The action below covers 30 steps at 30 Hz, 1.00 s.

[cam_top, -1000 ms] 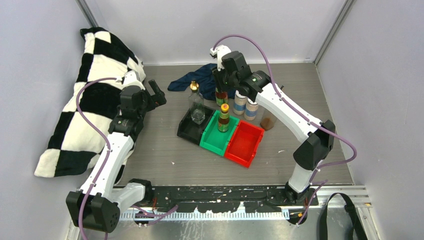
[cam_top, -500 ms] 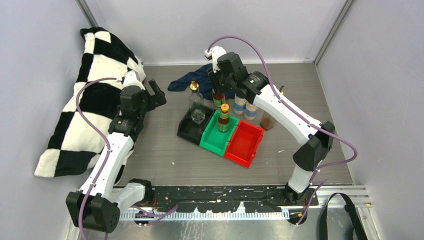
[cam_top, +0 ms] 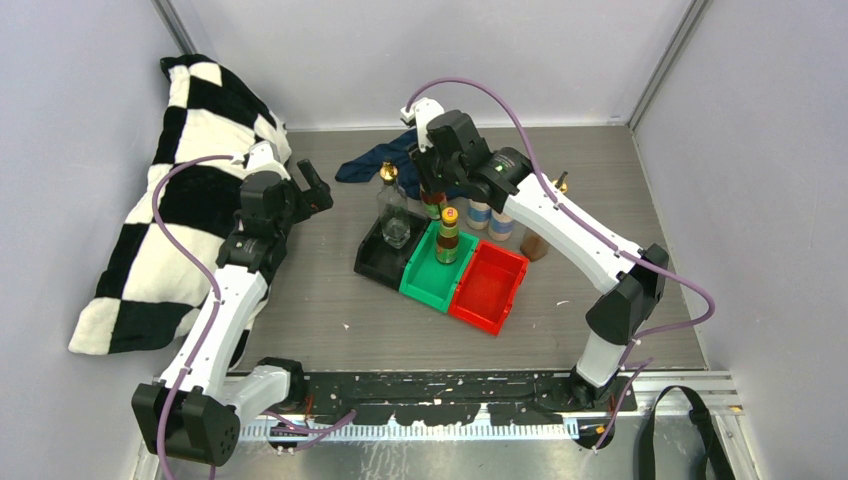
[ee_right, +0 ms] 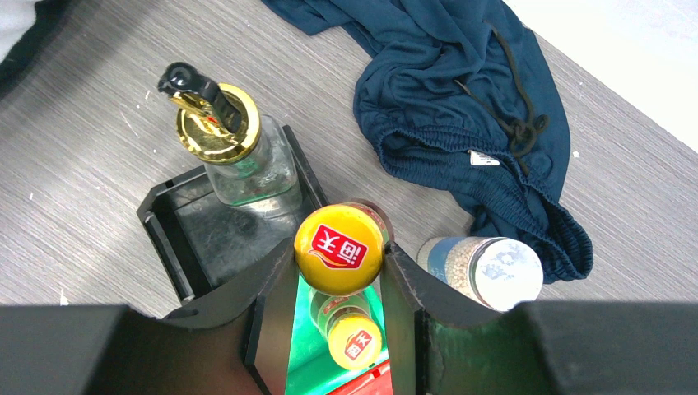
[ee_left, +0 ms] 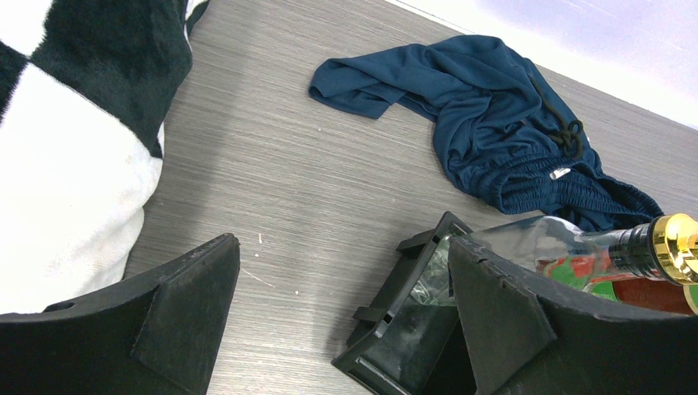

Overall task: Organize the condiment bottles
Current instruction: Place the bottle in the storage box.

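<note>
- Grey wood-grain tabletop between pale walls, with a black-and-white checked blanket heaped at the left and a navy cloth crumpled at the far side.
- Three bins sit edge to edge in a slanted row mid-table: black bin, green bin, red bin.
- Right gripper is clamped on a dark bottle with a yellow cap — one finger on each side just below the cap, the bottle upright.
- That bottle sits over the far end of the green bin; whether its base touches the bin floor cannot be told.
- Nearer in the same bin stands the other yellow-capped bottle, upright, close to the gripped one (its cap shows between the right fingers in the wrist view).
- A clear glass bottle with a gold pourer stands upright in the black bin, just to the left of the right gripper.
- Two white-capped jars stand side by side on the table beyond the red bin, partly under the right arm.
- Left gripper hovers beside the blanket, well to the left of the bins, fingers spread wide with nothing between them — the black bin and the clear glass bottle lie ahead of it, to its right.
</note>
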Tool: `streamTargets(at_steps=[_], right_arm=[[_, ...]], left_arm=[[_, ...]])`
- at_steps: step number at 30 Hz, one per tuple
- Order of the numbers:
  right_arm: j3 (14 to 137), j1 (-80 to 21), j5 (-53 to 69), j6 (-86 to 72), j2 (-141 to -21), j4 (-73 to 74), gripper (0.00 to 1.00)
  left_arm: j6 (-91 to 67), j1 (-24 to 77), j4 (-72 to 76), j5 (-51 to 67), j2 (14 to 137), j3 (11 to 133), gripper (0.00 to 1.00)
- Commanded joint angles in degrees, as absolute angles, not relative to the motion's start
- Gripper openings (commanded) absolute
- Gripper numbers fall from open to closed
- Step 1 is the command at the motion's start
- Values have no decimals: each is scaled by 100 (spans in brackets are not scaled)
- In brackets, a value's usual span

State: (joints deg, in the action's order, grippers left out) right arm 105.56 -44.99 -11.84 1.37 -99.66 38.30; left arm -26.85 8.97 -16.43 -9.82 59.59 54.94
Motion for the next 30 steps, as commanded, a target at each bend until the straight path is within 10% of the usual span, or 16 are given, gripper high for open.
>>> streamTargets(at_steps=[1,30], right_arm=[[10871,-4634,-1414,255,-9396,3190,1],[10386,-4969,-1291,6,-9092,3107,1]], left_arm=[[-2738,870,-1363,-931,5810,5520,98],[-2760,871,-1362,-888,5774,5502,98]])
